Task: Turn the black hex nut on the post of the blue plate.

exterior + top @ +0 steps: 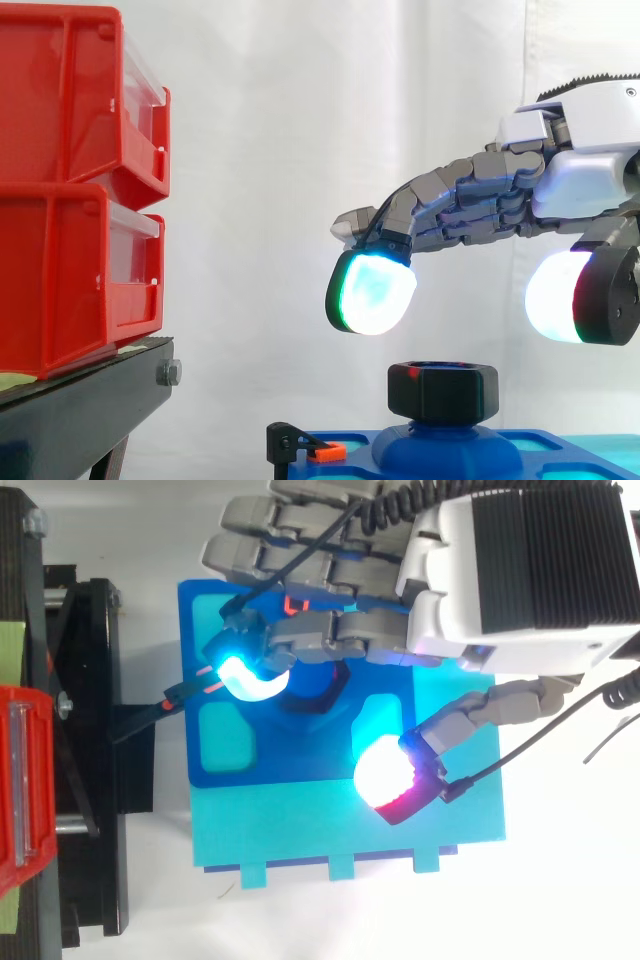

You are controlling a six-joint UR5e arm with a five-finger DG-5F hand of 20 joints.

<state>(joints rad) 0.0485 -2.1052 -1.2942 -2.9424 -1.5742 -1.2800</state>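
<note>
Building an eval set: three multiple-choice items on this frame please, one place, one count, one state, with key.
1. Where does the black hex nut sit? A) inside a drawer B) flat on a table C) on the post of the blue plate
2. How many red bins are stacked in the side view? A) one B) two C) four
3. The hand is: A) open, above the nut B) shut on the nut C) pressing on the plate
Key: 1 C, the nut caps the post; 2 B, one bin sits atop another; 3 A, white curtain shows between pads and nut.
</note>
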